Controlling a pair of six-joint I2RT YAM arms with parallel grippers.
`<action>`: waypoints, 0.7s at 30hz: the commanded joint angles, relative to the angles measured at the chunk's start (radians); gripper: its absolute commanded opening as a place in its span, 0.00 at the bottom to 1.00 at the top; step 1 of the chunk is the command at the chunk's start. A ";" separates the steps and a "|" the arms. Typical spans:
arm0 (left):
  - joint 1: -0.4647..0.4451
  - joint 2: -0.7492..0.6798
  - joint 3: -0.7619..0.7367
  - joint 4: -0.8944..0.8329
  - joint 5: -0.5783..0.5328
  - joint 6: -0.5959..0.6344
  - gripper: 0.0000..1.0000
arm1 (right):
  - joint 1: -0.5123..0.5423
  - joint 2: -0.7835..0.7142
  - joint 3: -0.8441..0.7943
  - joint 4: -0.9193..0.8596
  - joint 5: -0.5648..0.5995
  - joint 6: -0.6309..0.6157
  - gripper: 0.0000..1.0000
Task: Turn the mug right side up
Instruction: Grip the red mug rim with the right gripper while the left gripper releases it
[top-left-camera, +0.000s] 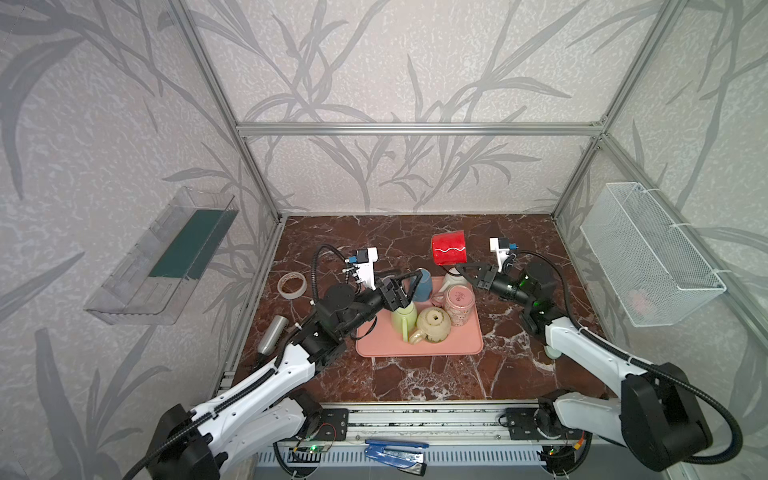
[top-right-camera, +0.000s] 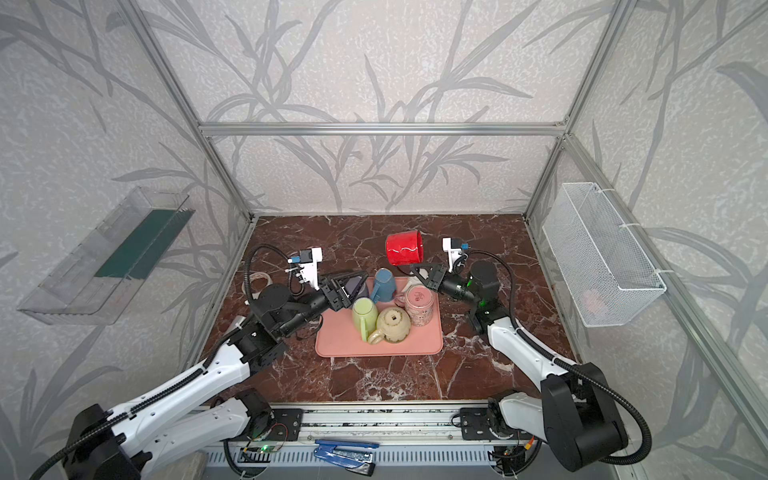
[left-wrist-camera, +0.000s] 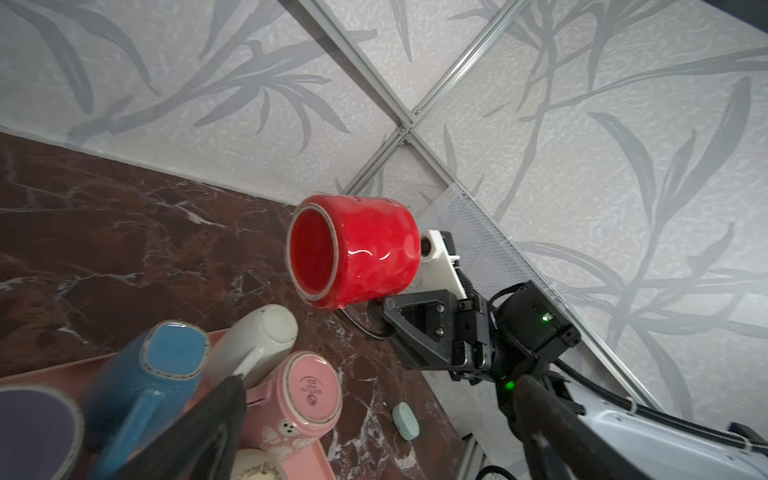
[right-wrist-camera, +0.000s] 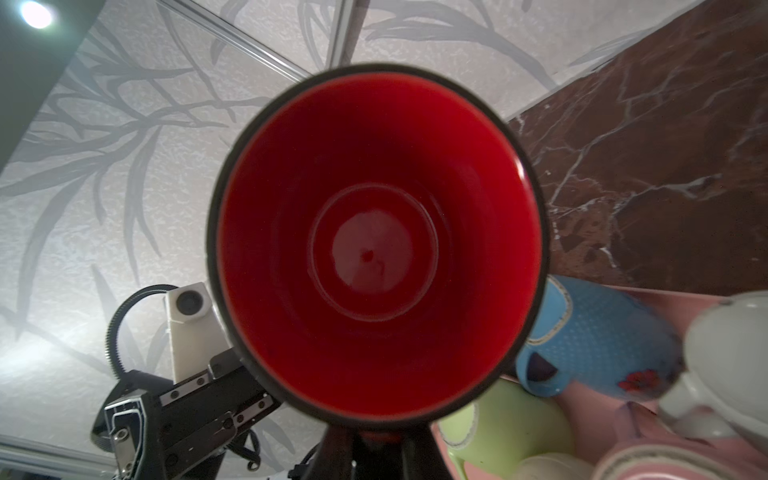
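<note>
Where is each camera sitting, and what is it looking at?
Both top views: high at the front, looking down on the brown marble table; the left arm and right arm show.
Left wrist: on the left arm, facing the glossy red ceramic mug held sideways by the right claw; its own finger shows.
Right wrist: on the right arm, staring into the red mug's mouth; its own fingers show.
Shared: all four see the red mug.

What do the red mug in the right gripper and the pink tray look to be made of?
Red mug: probably glazed ceramic, given its glossy, dimpled wall with sharp bright highlights and thick rim. Pink tray: likely silicone or soft plastic, since it looks matte with no glare and has rounded corners and a low lip.
</note>
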 joint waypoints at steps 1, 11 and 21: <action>0.005 -0.068 0.020 -0.214 -0.126 0.072 0.99 | -0.019 -0.066 0.111 -0.229 0.085 -0.182 0.00; 0.005 -0.099 0.206 -0.814 -0.286 0.215 0.99 | -0.093 0.006 0.331 -0.659 0.341 -0.468 0.00; 0.005 -0.091 0.263 -1.022 -0.382 0.284 1.00 | -0.095 0.164 0.538 -0.846 0.634 -0.690 0.00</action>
